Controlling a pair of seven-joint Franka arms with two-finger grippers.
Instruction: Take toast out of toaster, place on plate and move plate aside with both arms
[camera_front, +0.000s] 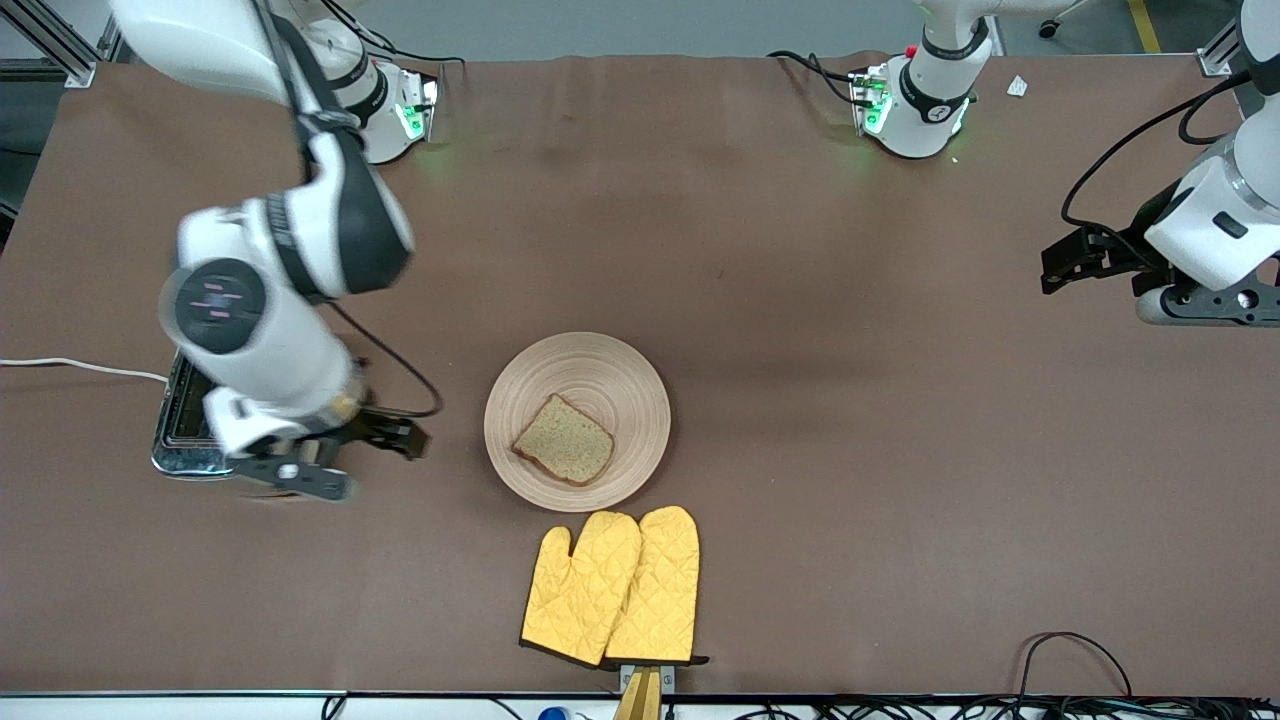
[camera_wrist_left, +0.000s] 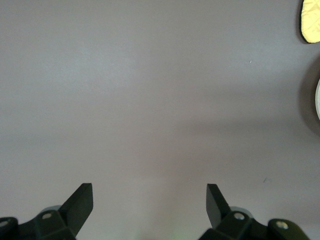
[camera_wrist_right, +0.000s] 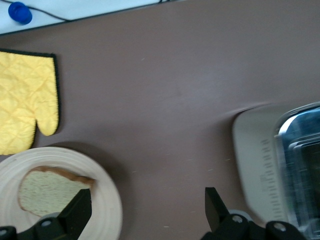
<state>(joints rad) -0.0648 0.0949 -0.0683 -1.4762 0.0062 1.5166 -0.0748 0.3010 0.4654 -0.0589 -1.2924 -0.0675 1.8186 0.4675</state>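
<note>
Toast, a light-brown speckled slice (camera_front: 564, 447), lies on the round light-wood plate (camera_front: 620, 385) mid-tabletop.
Right gripper (camera_front: 385, 437), fingers wide, hovers between toaster and plate; left gripper (camera_front: 1075, 262), fingers wide, waits near the tabletop's edge.

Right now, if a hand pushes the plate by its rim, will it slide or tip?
The plate looks shallow and wide, flat on the table, so it likely slides. Its wood looks stiff. The toast lies loose and off-centre, so it may shift.
</note>
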